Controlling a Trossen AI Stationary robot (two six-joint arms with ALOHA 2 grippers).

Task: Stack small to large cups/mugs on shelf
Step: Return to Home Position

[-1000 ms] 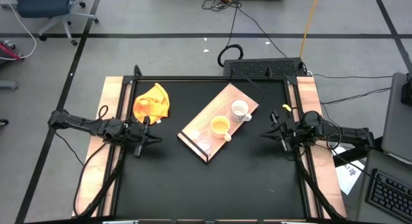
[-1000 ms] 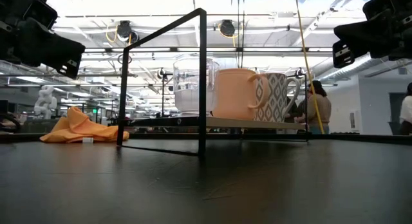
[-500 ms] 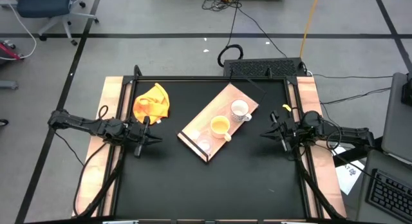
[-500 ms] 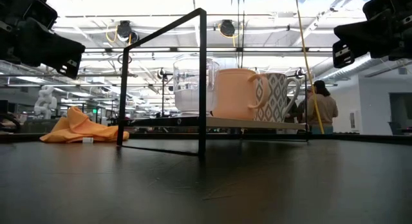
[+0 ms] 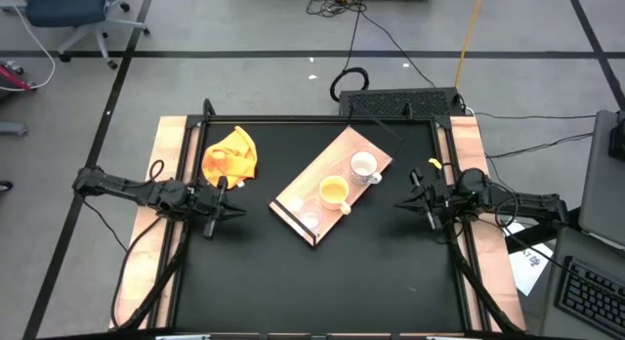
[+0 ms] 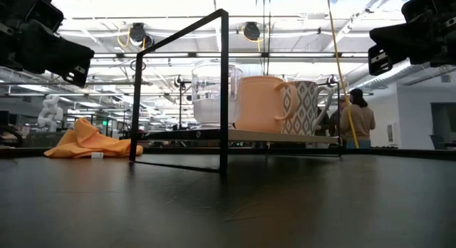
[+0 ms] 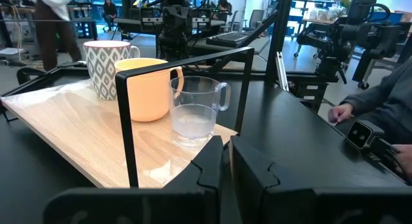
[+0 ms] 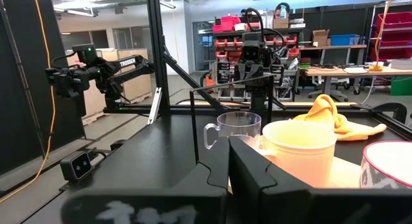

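On the light wooden shelf board (image 5: pixel 342 149), a tiny clear glass cup (image 5: pixel 311 221), yellow-orange handled mug (image 5: pixel 334 191) and white patterned mug (image 5: pixel 363 166) stand in a row, well apart from the left gripper (image 5: pixel 237 212) and right gripper (image 5: pixel 400 203), both pinched closed, empty.

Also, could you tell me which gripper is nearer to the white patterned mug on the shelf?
The right. The right gripper sits just off the shelf, on the side where the white mug stands; the left gripper is across the whole shelf, by the yellow cloth.
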